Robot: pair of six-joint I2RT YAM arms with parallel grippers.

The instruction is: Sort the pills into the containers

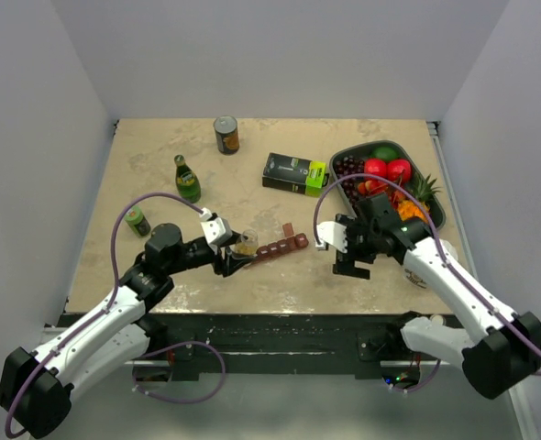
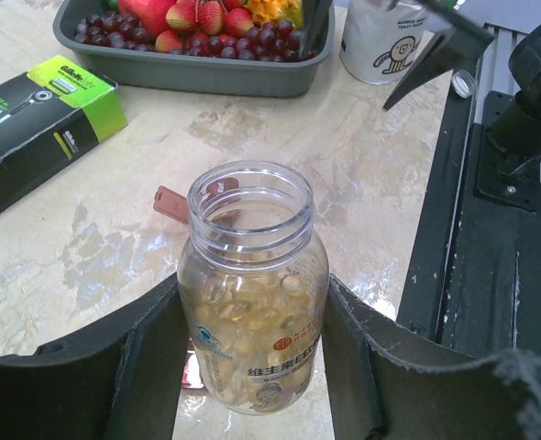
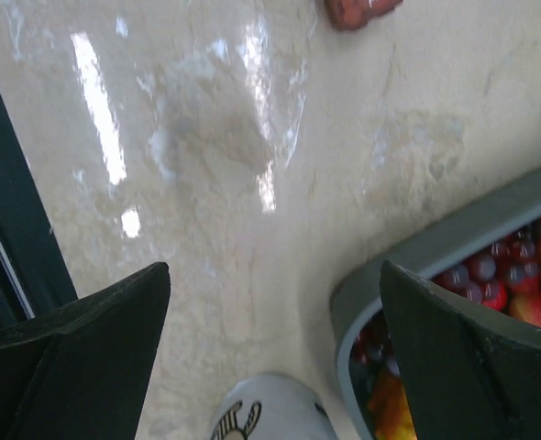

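Observation:
My left gripper (image 1: 237,252) (image 2: 252,286) is shut on a clear, uncapped bottle (image 1: 245,243) (image 2: 250,302), held by its sides and half full of yellowish softgel pills (image 2: 243,316). The dark red strip of containers (image 1: 282,246) lies on the table just right of the bottle. In the left wrist view one end of the containers (image 2: 170,202) pokes out behind the bottle. My right gripper (image 1: 351,264) (image 3: 275,275) hangs open over bare tabletop, right of the strip, with nothing between its fingers. The strip's end (image 3: 358,9) shows at the top of the right wrist view.
A black-and-green box (image 1: 294,173) (image 2: 41,128) lies behind the strip. A grey fruit tray (image 1: 380,143) (image 2: 197,73) (image 3: 454,238) stands at the back right. A white cartoon cup (image 2: 380,41) (image 3: 266,412) stands near the tray. A green bottle (image 1: 187,179), a can (image 1: 226,135) and a small green can (image 1: 138,221) stand at the left.

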